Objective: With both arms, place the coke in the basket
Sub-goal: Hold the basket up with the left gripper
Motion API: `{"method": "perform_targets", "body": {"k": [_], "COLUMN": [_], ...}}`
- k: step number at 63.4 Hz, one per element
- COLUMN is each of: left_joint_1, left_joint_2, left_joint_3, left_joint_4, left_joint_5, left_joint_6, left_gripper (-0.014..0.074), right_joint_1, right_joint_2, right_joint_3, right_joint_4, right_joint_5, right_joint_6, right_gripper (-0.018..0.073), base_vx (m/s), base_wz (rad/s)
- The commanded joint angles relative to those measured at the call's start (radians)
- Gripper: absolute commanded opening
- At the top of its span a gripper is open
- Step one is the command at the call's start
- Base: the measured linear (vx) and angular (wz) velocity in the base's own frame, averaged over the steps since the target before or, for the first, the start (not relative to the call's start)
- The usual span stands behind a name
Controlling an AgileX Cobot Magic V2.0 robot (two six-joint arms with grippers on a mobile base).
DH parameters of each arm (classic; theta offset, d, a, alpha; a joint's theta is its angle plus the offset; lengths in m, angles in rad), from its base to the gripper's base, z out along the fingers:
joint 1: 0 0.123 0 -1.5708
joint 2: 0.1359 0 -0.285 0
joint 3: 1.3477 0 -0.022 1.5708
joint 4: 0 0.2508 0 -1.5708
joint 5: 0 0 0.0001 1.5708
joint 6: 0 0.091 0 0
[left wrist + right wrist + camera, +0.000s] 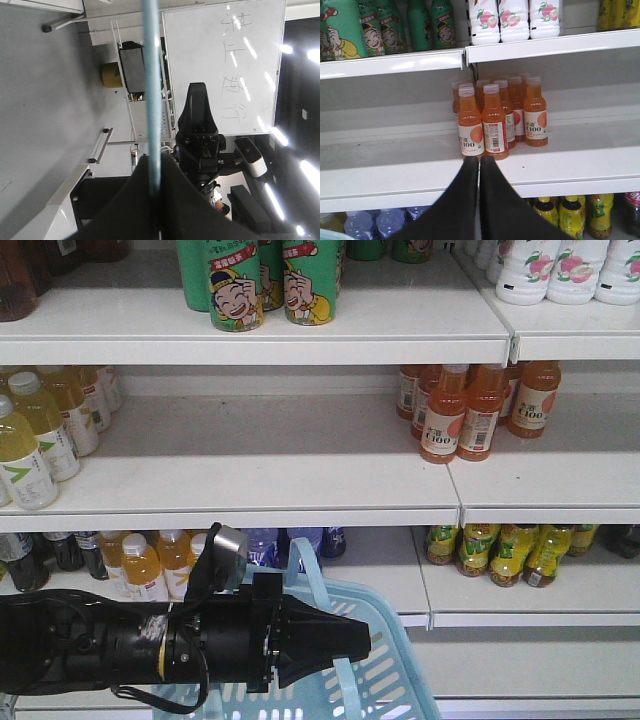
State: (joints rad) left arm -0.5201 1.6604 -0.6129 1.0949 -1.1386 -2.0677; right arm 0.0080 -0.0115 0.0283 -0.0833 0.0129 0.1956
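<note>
White shop shelves (250, 490) fill my front view, stocked with drinks: green bottles with a cartoon face (237, 285) up top, orange bottles (470, 415) on the middle board at the right, pale yellow ones (35, 440) at the left. Low in the frame the left arm (90, 645) reaches across from the left side, and the left claw (362, 640) sits over the light blue basket (400, 685). On the left wrist camera its fingers (130, 200) are pressed together on the basket's thin handle (150, 75), which runs straight up the frame, with a whiteboard (220, 65) behind. The right claw (479, 160) has its jaws together with nothing between them, tips lined up with the cluster of orange bottles on the middle shelf. The coke I can't place for certain — a dark bottle with a bit of red (633, 212) shows at the right edge of the lower shelf, too cut off to tell.
</note>
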Motion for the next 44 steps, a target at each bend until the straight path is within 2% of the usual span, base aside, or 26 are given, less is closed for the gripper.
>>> {"method": "perform_targets", "body": {"k": [1, 44], "left_joint_1": [-0.003, -0.003], "left_joint_2": [-0.045, -0.045], "left_joint_3": [-0.023, -0.023], "left_joint_4": [-0.054, -0.046], "left_joint_5": [-0.234, -0.234], "left_joint_6": [0.001, 0.001], "left_gripper": [-0.0006, -0.0006], "right_joint_1": [-0.004, -0.004], "right_joint_2": [-0.011, -0.011], "right_joint_3": [0.019, 0.019], "right_joint_4": [-0.006, -0.006], "right_joint_5": [-0.081, -0.081], "right_joint_6": [0.000, 0.000], "right_gripper": [-0.0005, -0.0005], "base_vx": [0.00, 0.00], "base_wz": [0.00, 0.00]}}
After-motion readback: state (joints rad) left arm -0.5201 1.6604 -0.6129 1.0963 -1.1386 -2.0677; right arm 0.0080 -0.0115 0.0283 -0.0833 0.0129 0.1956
